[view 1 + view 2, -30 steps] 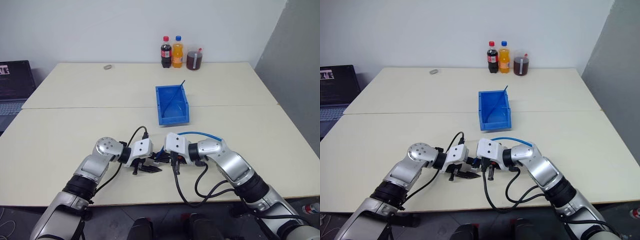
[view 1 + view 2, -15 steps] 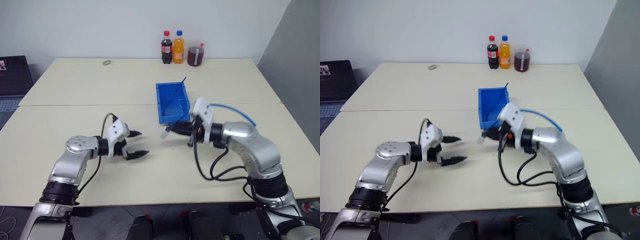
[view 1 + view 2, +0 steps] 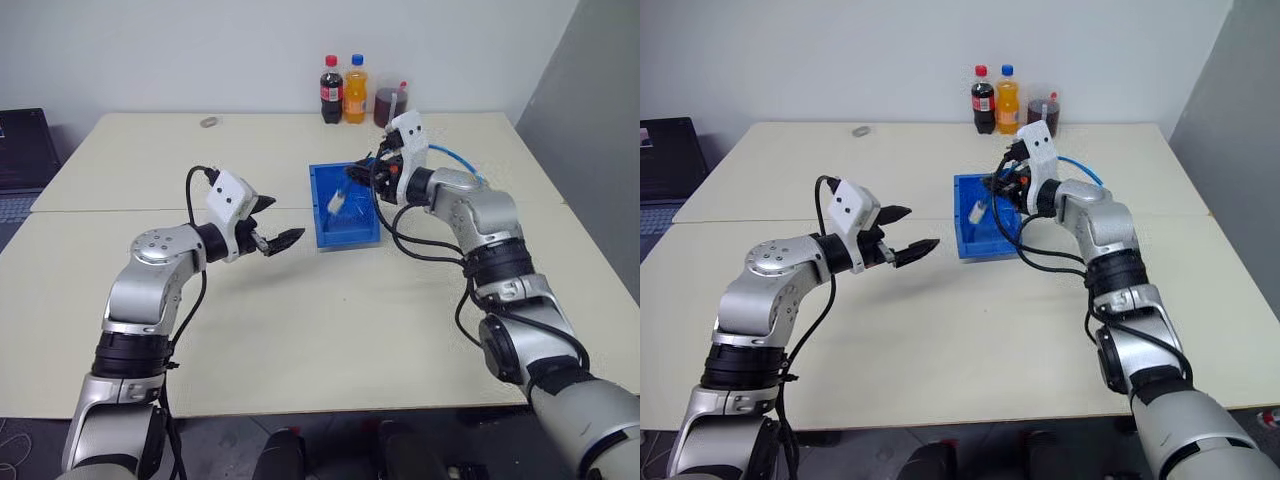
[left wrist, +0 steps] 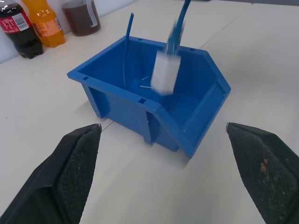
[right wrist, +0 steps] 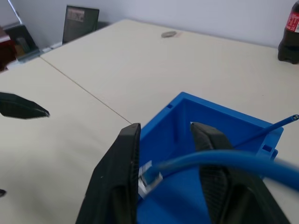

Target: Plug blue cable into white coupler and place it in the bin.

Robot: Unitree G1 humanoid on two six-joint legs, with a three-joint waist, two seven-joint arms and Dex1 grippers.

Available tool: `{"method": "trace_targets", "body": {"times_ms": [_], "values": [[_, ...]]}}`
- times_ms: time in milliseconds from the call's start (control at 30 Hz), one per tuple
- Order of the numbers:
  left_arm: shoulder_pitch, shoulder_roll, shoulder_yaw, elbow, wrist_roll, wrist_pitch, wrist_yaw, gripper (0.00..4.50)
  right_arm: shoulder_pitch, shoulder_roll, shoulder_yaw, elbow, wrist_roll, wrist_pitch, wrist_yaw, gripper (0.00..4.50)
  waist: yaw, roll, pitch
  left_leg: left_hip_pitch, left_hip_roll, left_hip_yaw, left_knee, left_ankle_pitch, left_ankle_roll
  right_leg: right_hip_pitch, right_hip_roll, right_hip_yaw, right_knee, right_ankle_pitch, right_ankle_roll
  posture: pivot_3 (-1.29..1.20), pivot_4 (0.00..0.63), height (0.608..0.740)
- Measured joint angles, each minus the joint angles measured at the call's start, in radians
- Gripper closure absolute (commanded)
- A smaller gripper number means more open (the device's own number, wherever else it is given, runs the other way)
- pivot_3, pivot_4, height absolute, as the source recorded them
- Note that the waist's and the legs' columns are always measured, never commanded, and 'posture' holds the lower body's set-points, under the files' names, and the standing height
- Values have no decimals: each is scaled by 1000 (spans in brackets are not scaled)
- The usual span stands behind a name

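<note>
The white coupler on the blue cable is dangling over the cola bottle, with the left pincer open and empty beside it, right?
Not the cola bottle: the white coupler hangs on the blue cable above the bin, as the left wrist view shows. The left pincer is indeed open and empty.

It looks like an office or lab: pale tables [image 3: 300, 330], a bare white wall [image 3: 200, 50], a laptop [image 3: 25, 150].
</note>
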State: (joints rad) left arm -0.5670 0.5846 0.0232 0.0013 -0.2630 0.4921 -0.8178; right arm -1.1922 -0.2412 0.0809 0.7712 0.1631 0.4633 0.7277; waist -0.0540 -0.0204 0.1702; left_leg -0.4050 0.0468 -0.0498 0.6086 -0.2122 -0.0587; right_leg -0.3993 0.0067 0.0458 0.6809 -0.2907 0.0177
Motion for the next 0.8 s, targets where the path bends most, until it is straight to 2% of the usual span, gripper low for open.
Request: {"method": "trace_targets", "body": {"times_ms": [100, 267, 400, 533, 667, 800], "values": [[-9, -4, -18, 0, 1, -1, 1, 0, -55, -36, 58, 121, -68, -71, 75, 1291, 1, 0, 0, -10, 0, 0, 2, 0, 0, -8, 0, -1, 1, 0, 0, 0, 150, 740], [-14, 0, -18, 1, 3, -2, 10, 0, -95, -140, 134, 187, -145, -134, 264, 77, 7, 1, 1, -11, -2, 0, 2, 0, 0, -9, -2, -1, 0, 0, 0, 0, 150, 740], [-13, 9, -12, 12, 3, -8, 20, 0, -76, -248, 190, 129, -196, -175, 429, 77, 11, 1, 1, -11, -2, 0, 2, 0, 0, -8, -2, -2, 0, 0, 0, 0, 150, 740], [7, 42, 20, 21, 3, -18, 32, 0, 58, -339, 181, -66, -182, -153, 521, 77, 14, 1, 1, -11, -1, 0, 3, 0, 0, -8, -2, -1, 1, 0, 0, 0, 150, 740], [63, 87, 73, 22, 14, -39, 60, 0, 265, -404, 53, -373, -65, 6, 506, 77, 16, 1, 1, -11, -1, -1, 3, 0, 0, -8, -2, -2, 1, 0, 0, 0, 150, 740], [77, 118, 109, 30, -8, -41, 40, 0, 398, -461, -44, -642, 31, 154, 475, 77, 23, 1, 1, -11, -1, -1, 5, 0, 0, -7, -2, -2, 2, 0, 0, 0, 150, 740]]}}
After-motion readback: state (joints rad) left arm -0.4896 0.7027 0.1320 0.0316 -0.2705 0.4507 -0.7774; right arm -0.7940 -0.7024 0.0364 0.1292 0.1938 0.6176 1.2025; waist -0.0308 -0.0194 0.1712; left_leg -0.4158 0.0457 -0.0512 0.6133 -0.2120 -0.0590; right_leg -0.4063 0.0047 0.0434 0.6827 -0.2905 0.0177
